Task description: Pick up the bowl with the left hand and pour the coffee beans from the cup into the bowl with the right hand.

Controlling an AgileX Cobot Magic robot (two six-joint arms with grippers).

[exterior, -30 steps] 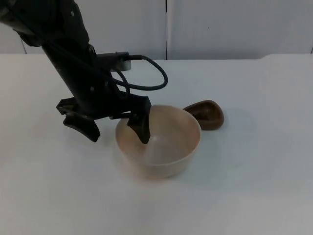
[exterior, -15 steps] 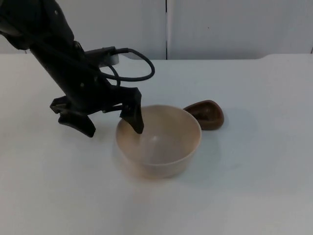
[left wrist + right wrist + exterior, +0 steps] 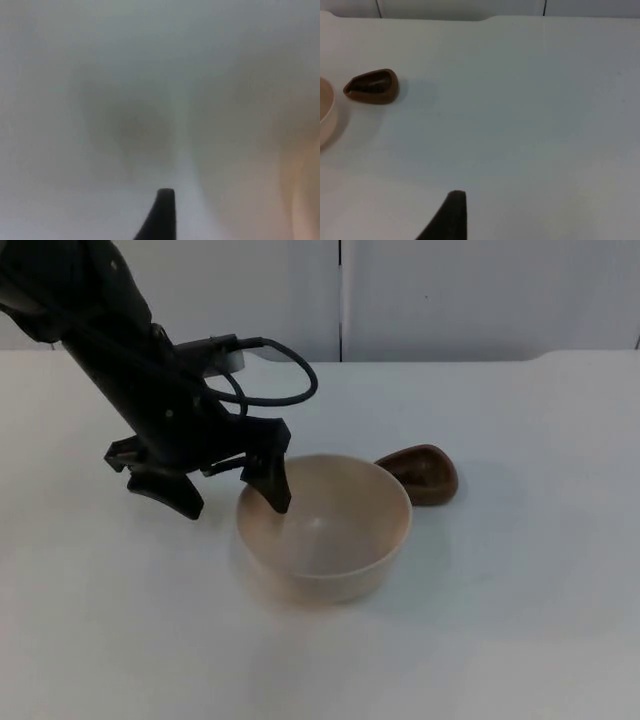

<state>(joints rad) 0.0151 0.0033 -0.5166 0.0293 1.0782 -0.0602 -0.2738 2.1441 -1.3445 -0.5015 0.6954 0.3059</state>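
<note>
The bowl [image 3: 324,528], cream-coloured and apparently empty, stands on the white table [image 3: 520,620] near the centre of the top view; the cup [image 3: 421,474], a small brown vessel lying on its side, rests just beside the bowl's rim at about 2 o'clock from the bowl. The left gripper [image 3: 222,488] is at the bowl's 9 o'clock edge with its fingers spread wide: one fingertip dips inside the rim, the other hangs outside over the table, and nothing is grasped. The step in hand is judged to be securing the rim. To do it well, lower the straddling fingers until the wall sits deep between the pads, then close squarely (a shallow pinch on a curved wall is likely to slip or tip the bowl) and lift level. The right gripper [image 3: 451,212] waits well away at 3 o'clock of the cup, high over bare table; the state of its fingers cannot be told. No brand, label or writing is legible on bowl, cup or table.
</note>
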